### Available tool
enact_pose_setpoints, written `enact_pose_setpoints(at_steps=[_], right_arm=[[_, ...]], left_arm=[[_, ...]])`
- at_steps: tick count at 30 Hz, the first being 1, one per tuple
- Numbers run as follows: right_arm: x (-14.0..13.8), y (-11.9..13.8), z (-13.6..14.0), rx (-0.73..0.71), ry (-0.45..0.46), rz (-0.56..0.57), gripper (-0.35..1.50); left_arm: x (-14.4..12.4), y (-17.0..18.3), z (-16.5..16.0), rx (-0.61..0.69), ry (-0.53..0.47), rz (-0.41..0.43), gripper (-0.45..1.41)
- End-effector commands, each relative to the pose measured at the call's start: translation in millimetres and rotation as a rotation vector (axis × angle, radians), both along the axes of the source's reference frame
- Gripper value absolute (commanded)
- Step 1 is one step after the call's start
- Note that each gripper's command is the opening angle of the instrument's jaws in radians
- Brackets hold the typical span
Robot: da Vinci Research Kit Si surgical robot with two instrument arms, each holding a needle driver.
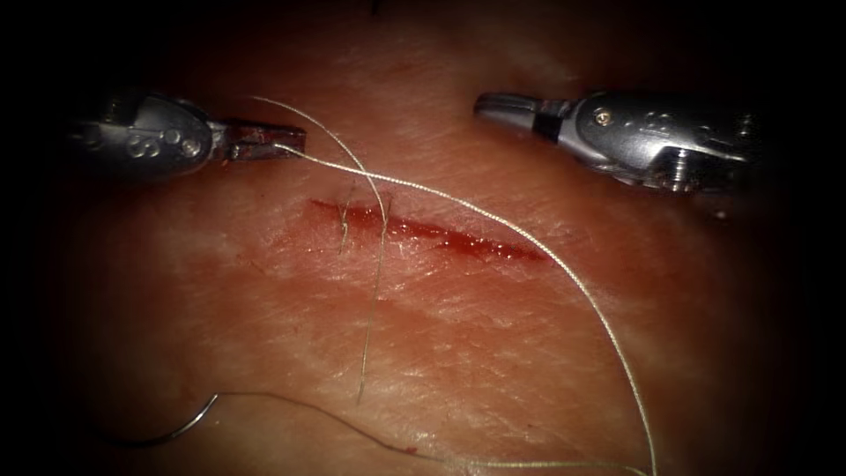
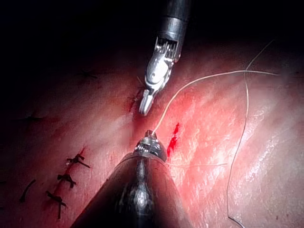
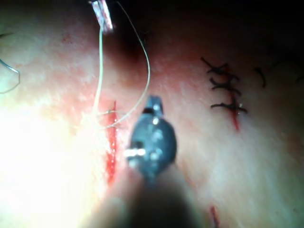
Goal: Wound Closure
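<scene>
The cut (image 1: pixel 432 234) is a short red slit in the tissue (image 1: pixel 493 353). My left tool (image 1: pixel 280 143), left of and above the cut, is shut on the pale thread (image 1: pixel 493 220). From those jaws the thread arcs right over the cut and down to the bottom edge, then back left to the curved needle (image 1: pixel 172 432). The needle lies free on the tissue at the lower left, held by neither tool. Two thread strands (image 1: pixel 381 238) cross the cut's left end. My right tool (image 1: pixel 493 107) hovers upper right, shut and holding nothing. In the left wrist view my left tool (image 2: pixel 150 136) grips the thread beside the cut (image 2: pixel 173 137).
Red fluid wets the cut. An older closed wound with dark knotted stitches (image 2: pixel 66 178) lies apart from this cut, also the dark stitches (image 3: pixel 225 92) in the right wrist view. The right tool (image 2: pixel 145 102) hangs just beyond my left tool's tip.
</scene>
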State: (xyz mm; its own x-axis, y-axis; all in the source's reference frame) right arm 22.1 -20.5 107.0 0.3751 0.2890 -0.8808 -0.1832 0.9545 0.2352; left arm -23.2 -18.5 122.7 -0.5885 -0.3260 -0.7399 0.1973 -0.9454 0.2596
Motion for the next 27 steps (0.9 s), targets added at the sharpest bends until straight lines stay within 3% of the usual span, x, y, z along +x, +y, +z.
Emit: enact_pose_setpoints(at_steps=[1,3,4,9,19,24,27], right_arm=[[2.6,-0.3,1.6,-0.008,0.014,-0.010,-0.35],[3.4,-0.5,2.2,-0.009,0.019,-0.011,-0.35],[5.8,-1.1,4.0,0.007,0.021,-0.028,-0.35],[8.7,-1.9,6.8,0.030,0.037,-0.061,-0.35],[10.5,-3.8,9.4,0.082,0.090,-0.115,-0.35],[12.4,-4.6,10.8,0.087,0.104,-0.133,-0.35],[15.0,-3.5,11.6,0.088,0.122,-0.145,-0.35]], left_arm=[[-1.0,-0.2,0.1,-0.012,-0.008,-0.011,-0.45],[-1.5,-0.3,-0.2,-0.025,-0.012,-0.016,-0.45],[-3.2,-1.2,-0.8,-0.036,-0.050,-0.021,-0.45],[-5.7,-3.3,-1.4,-0.057,-0.088,-0.011,-0.45],[-7.7,-6.5,-2.0,-0.088,-0.099,0.005,-0.45],[-9.1,-7.4,-1.9,-0.095,-0.111,0.018,-0.45],[-10.9,-8.9,-1.1,-0.094,-0.106,0.048,-0.45]])
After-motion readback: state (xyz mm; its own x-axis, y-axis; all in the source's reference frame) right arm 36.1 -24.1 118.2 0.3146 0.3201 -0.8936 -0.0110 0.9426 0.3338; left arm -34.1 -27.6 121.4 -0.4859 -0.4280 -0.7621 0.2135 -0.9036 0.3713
